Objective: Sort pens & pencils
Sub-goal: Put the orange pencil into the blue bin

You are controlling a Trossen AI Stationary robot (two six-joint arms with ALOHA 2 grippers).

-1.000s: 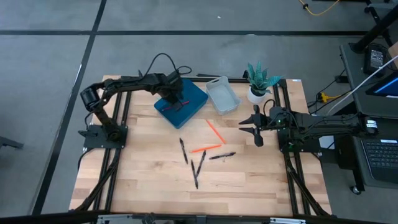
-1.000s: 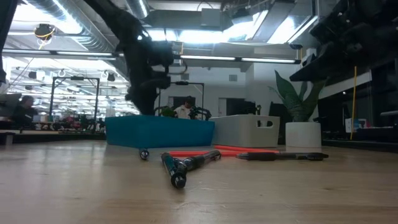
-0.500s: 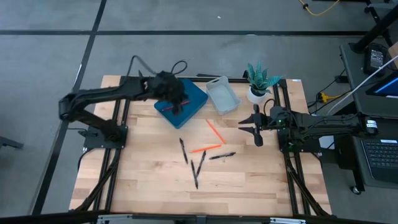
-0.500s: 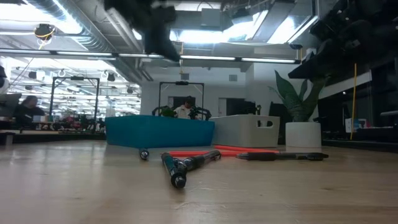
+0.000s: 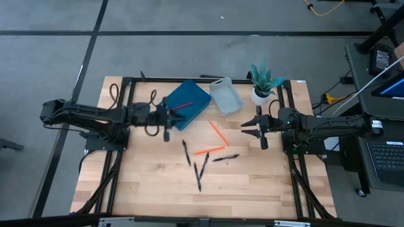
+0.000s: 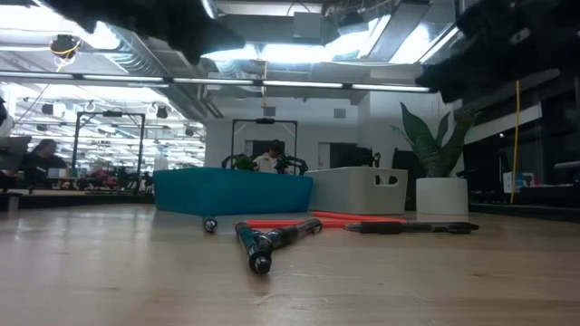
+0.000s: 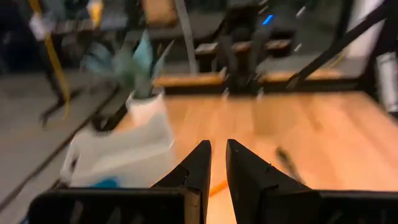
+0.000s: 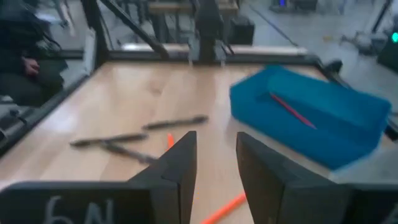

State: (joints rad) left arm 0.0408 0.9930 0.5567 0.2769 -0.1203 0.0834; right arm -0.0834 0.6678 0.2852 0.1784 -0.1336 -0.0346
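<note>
Several black pens (image 5: 202, 165) lie loose on the wooden table near its middle, and they also show low in the low view (image 6: 263, 244). Two orange pencils (image 5: 218, 131) lie beside them. One red pencil (image 5: 182, 105) lies inside the blue tray (image 5: 189, 98); the right wrist view shows it there too (image 8: 292, 111). My left gripper (image 5: 169, 118) hovers off the tray's left near corner, holding nothing, with a narrow gap between its fingers (image 7: 217, 162). My right gripper (image 5: 247, 130) waits open and empty at the table's right side (image 8: 214, 155).
A pale grey tray (image 5: 225, 98) stands to the right of the blue tray. A potted plant (image 5: 262, 85) stands at the far right corner, close to my right arm. Bare wood lies along the table's near edge and its left side.
My left gripper has risen from over the blue tray and moved toward the table's near side, its arm stretching out level. The red pencil stays lying in the tray.
</note>
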